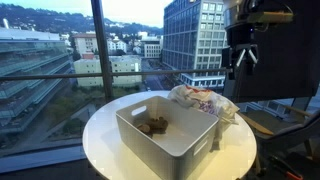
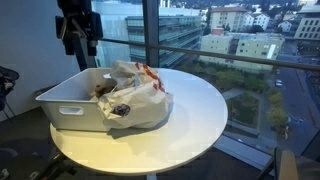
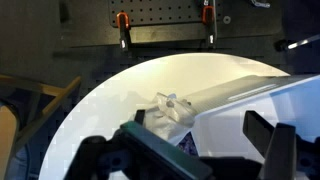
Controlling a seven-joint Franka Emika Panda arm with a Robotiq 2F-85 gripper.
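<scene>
A white rectangular bin [image 1: 170,143] [image 2: 62,106] stands on a round white table [image 1: 110,130] [image 2: 190,110]. A small brown object [image 1: 155,125] lies on the bin's floor. A crumpled plastic bag [image 1: 205,102] [image 2: 135,95] with red and dark print rests against the bin's side. My gripper [image 1: 240,62] [image 2: 78,42] hangs open well above the bag and the bin, holding nothing. In the wrist view its dark fingers [image 3: 150,152] frame the bag's knotted top [image 3: 170,108] and the bin's rim [image 3: 250,88], with the gripper [image 3: 205,150] over them.
Floor-to-ceiling windows with a dark frame post [image 1: 100,45] stand right behind the table. The wrist view shows a dark pegboard with orange-handled clamps [image 3: 123,22] beyond the table edge, and a wooden chair [image 3: 45,100] at the left.
</scene>
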